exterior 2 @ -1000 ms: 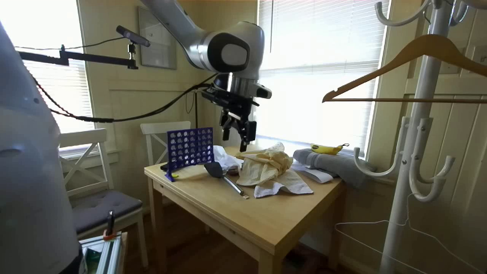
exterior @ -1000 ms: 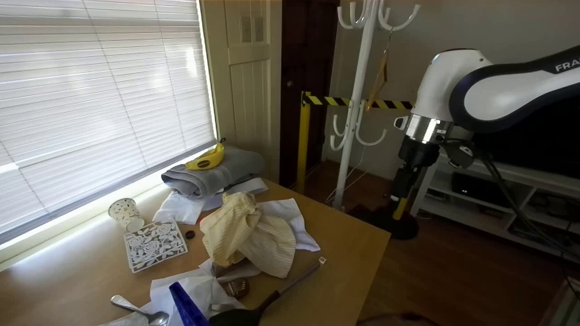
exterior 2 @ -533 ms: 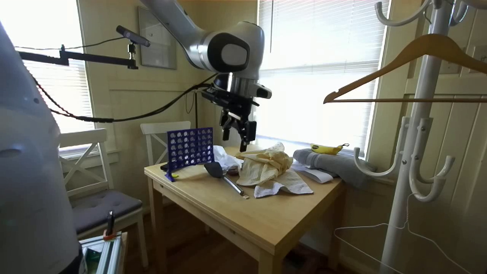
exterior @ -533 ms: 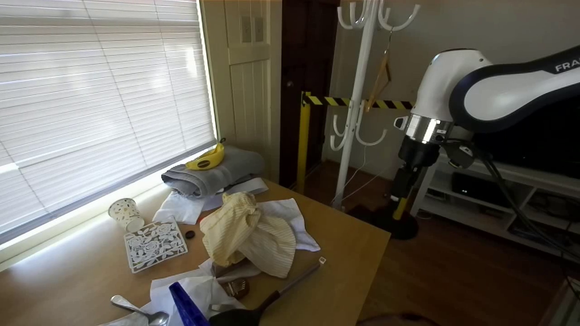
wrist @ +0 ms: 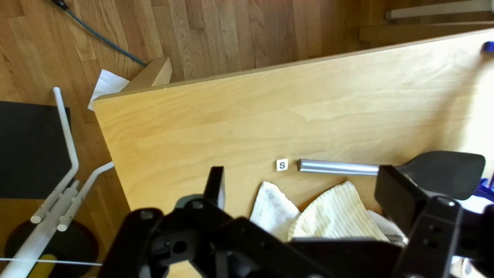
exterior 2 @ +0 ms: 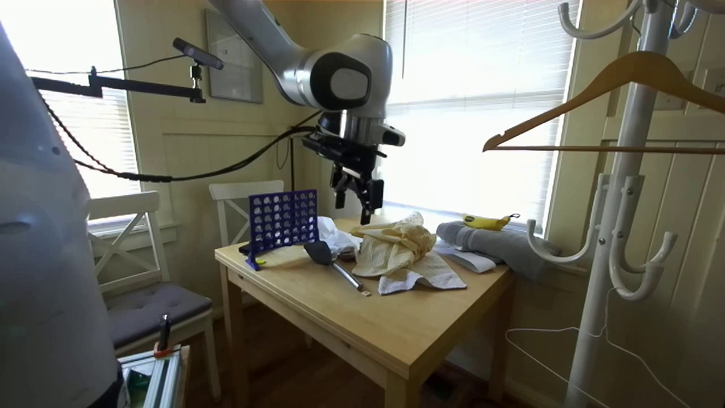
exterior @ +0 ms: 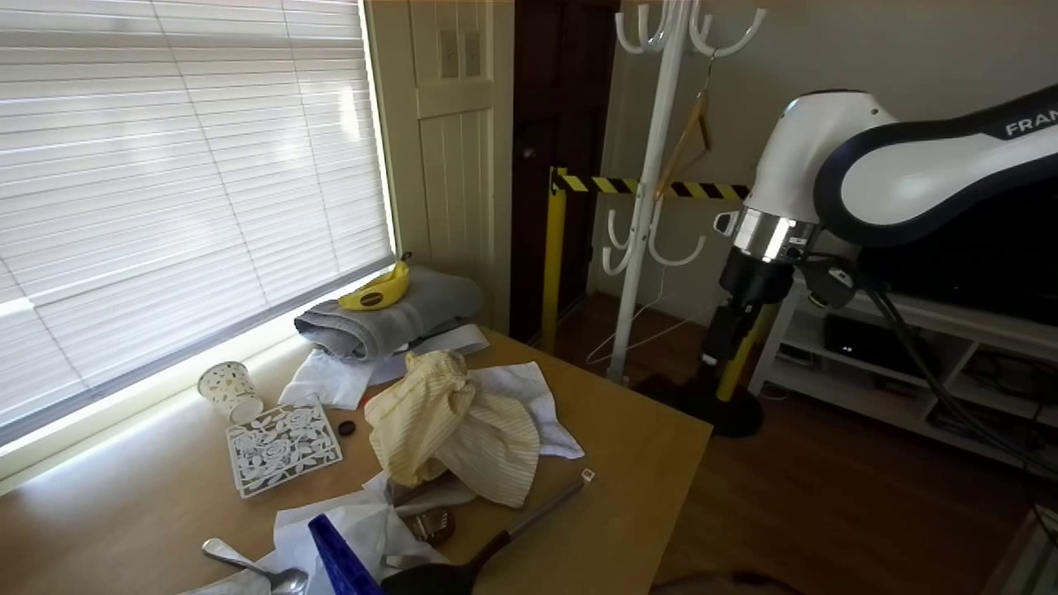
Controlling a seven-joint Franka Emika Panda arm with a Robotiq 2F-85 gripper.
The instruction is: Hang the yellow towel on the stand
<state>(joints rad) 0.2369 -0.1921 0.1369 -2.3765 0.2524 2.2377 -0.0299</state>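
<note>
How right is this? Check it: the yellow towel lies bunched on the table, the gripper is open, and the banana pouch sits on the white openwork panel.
Not quite: both exterior views show the banana pouch sitting on the gray towel. The yellow towel and open gripper are as stated.

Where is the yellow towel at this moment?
In an exterior view, the yellow towel lies bunched on the table, partly over a white cloth, right of the white openwork panel.

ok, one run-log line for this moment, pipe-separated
yellow towel: crumpled on table | gripper: open, empty, clear of towel | stand: holds wooden hanger, no towel | hanging: not done
</note>
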